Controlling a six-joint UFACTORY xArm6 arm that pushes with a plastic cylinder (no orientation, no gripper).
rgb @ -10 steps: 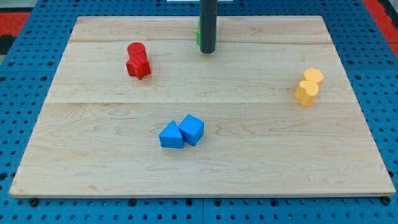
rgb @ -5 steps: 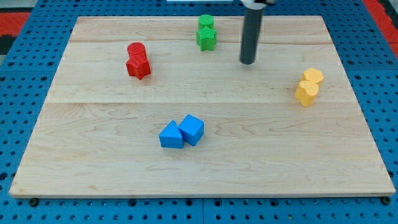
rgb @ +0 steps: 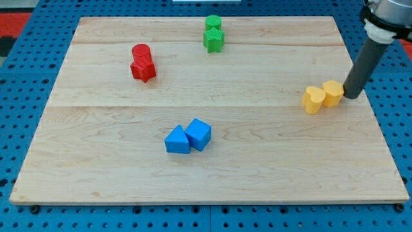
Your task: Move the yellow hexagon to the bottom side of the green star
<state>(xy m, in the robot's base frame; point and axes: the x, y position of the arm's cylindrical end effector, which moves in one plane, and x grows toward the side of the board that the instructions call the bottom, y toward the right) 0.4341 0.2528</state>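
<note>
The yellow hexagon (rgb: 333,93) lies near the board's right edge, touching a second yellow block (rgb: 313,100) on its left. My tip (rgb: 352,95) rests against the hexagon's right side. The green star (rgb: 214,40) sits near the view's top centre, with a green block (rgb: 213,23) touching it just above. The star is far to the upper left of the hexagon.
A red star-like block (rgb: 143,69) with a red block (rgb: 141,51) above it lies at the upper left. A blue block (rgb: 177,140) and a blue cube (rgb: 199,134) touch below the centre. The board's right edge (rgb: 373,103) is close to my tip.
My tip has swept from the top centre to the right of the yellow hexagon. The hexagon has shifted down and slightly right, now level beside the other yellow block, which moved slightly left.
</note>
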